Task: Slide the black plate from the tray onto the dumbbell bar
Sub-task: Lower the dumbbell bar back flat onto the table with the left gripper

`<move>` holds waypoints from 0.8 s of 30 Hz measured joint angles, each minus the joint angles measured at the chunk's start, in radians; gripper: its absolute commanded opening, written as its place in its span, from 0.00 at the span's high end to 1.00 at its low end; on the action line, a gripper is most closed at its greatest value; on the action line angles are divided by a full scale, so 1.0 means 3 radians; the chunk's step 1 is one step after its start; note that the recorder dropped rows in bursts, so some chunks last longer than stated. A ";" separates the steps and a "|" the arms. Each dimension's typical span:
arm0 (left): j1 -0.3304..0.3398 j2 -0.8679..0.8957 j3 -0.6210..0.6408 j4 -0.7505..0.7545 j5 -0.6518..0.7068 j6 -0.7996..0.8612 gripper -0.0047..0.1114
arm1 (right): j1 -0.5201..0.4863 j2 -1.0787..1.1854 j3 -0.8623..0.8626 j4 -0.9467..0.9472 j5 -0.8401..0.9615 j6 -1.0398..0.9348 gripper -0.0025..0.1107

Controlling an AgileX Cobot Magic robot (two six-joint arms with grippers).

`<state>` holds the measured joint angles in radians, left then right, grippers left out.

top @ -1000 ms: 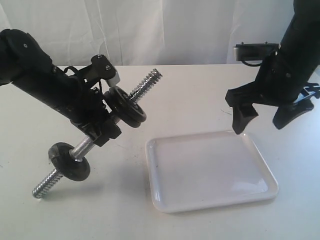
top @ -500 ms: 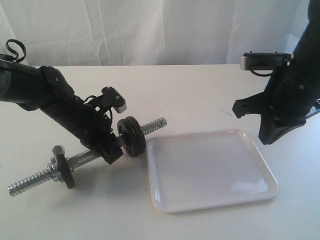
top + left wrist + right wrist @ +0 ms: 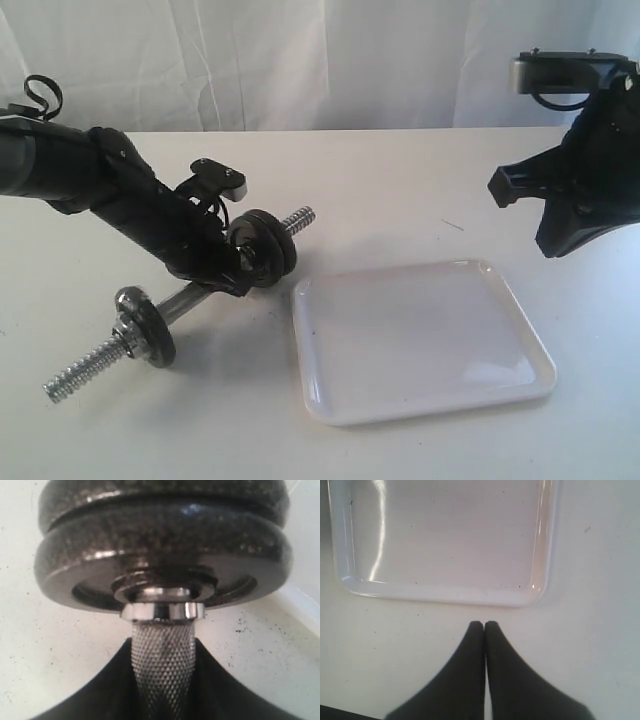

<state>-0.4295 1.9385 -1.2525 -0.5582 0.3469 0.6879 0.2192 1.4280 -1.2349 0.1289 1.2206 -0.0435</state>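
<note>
Tray: lies at near right on the surface; holds no disc.
Black plate: sits off the tray, threaded on the right half of the dumbbell bar; judged to be the outer of two stacked discs, touching the inner disc, short of the bare threaded end.
Third disc: rides the left half of the bar, well apart from the pair, near the low left end.
Dumbbell bar: slants from low near left up toward far right; seems to hover with the left end just above the surface, contact unclear.
Left pincer: grasps the bar at its knurled middle, just left of the paired discs.
Right pincer: clenched on nothing, tips pressed together; hangs raised at far right, beyond the tray's far right corner.
Change, bar: drops from a steep raised hold a second ago to a low, shallower slant left of the tray.
Change, right pincer: goes from spread wide over the tray's far edge to clenched, and pulls back up and right.
Meaning: points to a finished slide; retreat of the empty right pincer and lowering of the bar read as wrap-up.
Left to do: probably only setting the bar down and letting go.
Risk: nothing visible locking the plate from outside, so could slip off if tipped right end down.
</note>
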 measured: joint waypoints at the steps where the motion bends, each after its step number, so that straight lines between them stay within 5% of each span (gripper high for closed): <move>1: 0.0000 0.0000 0.0000 0.0007 0.0005 -0.0128 0.96 | 0.0000 -0.0015 0.0000 0.0000 0.0000 0.0000 0.98; 16: -0.0007 -0.0028 -0.0038 0.0695 0.0086 -0.1956 0.96 | 0.0000 -0.0171 0.0000 0.0000 0.0000 0.0000 0.98; 24: -0.0220 -0.0086 0.0065 0.0665 -0.0082 -0.2644 0.96 | 0.0000 -0.0228 0.0000 0.0000 0.0000 0.0000 0.98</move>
<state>-0.4956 1.9127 -1.2332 -0.3588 0.3222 -0.1053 0.2192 1.3597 -1.2349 0.1289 1.2206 -0.0435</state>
